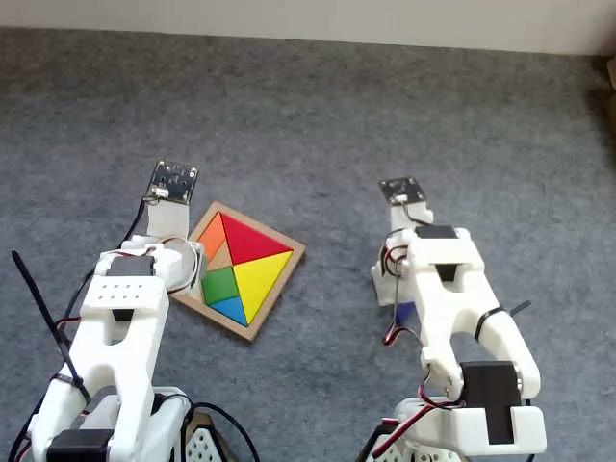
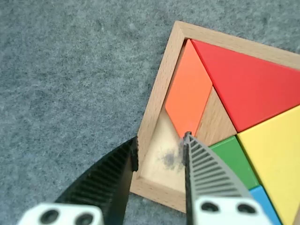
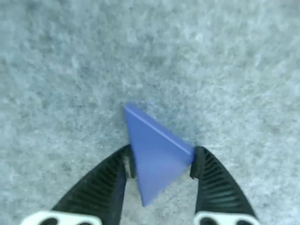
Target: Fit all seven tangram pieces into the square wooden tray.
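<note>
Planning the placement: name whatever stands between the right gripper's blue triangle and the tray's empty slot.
The left gripper does: its open fingers sit over the empty corner slot of the wooden tray, one tip at the orange parallelogram. Between the blue triangle and the tray lies bare grey carpet.

Grey carpet (image 1: 385, 115) meets a pale wall (image 1: 385, 19)

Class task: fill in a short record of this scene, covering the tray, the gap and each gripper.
Tray: partly filled
Gap: bare corner beside the orange piece
Left gripper: open, over that corner
Right gripper: shut on the blue triangle, over the carpet, apart from the tray
</note>
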Available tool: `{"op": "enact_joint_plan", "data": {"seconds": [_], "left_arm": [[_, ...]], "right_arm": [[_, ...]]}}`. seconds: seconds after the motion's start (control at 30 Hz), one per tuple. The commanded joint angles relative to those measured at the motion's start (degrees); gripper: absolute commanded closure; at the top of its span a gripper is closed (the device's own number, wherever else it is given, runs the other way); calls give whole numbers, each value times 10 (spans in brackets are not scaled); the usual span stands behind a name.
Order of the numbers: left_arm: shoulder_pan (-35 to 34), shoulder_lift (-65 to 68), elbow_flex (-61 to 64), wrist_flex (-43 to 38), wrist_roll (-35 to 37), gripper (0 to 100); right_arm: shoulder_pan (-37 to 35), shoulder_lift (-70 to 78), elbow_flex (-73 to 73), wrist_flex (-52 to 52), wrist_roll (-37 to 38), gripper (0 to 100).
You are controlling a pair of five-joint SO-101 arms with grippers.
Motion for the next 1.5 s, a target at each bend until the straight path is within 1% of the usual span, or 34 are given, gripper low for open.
{"op": "enact_joint_plan", "data": {"seconds": [0.0, 0.1, 0.17, 0.23, 0.33, 0.5, 0.63, 0.73, 0.83, 1.0, 1.17, 1.47], "left_arm": [[-8, 0, -3, -8, 2, 836], [-8, 0, -3, -7, 2, 836], [-15, -1, -3, -6, 3, 836], [-25, -4, -4, -6, 4, 836], [-34, -4, -6, -5, 4, 836], [-39, -5, -8, -5, 4, 836], [-83, -6, -32, 3, 11, 836], [-119, -6, -52, 23, 60, 836], [-154, -5, -67, 36, 84, 836], [-205, -5, -72, 35, 122, 836], [-242, -5, -80, 36, 145, 836], [-252, -5, -80, 36, 148, 836]], "right_arm": [[-8, -9, -29, 8, 7, 900], [-7, -9, -30, 34, 10, 908], [-10, -11, -33, 65, 38, 910], [-25, -25, -51, 84, 51, 910], [-51, -75, -62, 89, 51, 910], [-122, -175, -50, 99, 54, 910], [-184, -223, -38, 105, 55, 910], [-230, -227, -38, 103, 55, 910], [-277, -226, -41, 95, 58, 910], [-341, -226, -38, 43, 150, 910], [-370, -223, -41, -36, 228, 908], [-431, -68, -76, -142, 362, 908]]}}
